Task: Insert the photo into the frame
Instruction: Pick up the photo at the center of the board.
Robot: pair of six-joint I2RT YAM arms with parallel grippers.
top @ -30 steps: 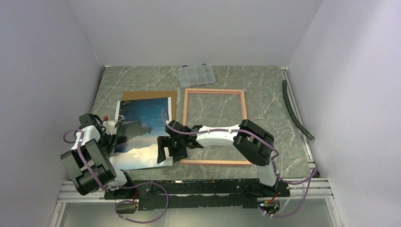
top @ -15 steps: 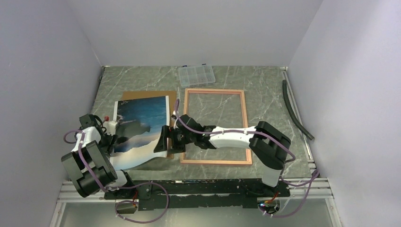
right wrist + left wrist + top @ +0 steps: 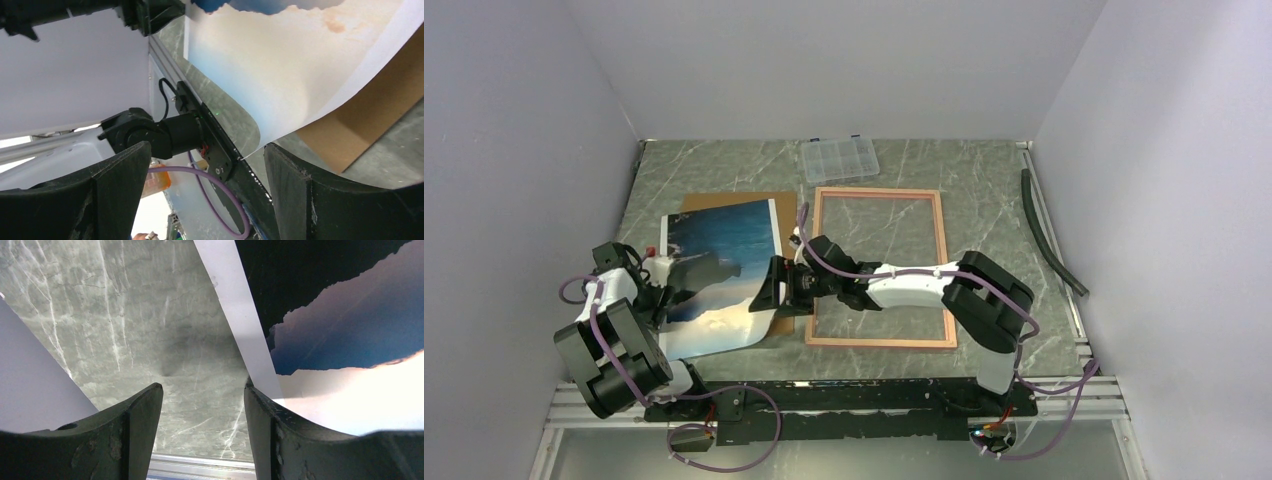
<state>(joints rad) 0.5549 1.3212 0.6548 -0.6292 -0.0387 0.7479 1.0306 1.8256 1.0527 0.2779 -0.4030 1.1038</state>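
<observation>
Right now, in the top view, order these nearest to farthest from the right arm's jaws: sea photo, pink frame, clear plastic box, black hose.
1. Large sea-and-mountains photo print, at the jaws, left.
2. Pink-bordered rectangular picture frame, just right of them.
3. Clear plastic compartment box, at the back.
4. Black curved hose, far right.

Top view: soft, even overhead light is filling the pale-walled enclosure point(image 3: 824, 60), the arms point(image 3: 904, 285) are casting faint shadows on the marbled table point(image 3: 984, 170), and the near end of the photo point(image 3: 724, 240) is washing out in glare. Wrist views: the photo's pale sky is blowing out towards white, a grey shadow is lying on the table, and the dark near-lens fingers point(image 3: 135, 435) are showing little detail.
</observation>
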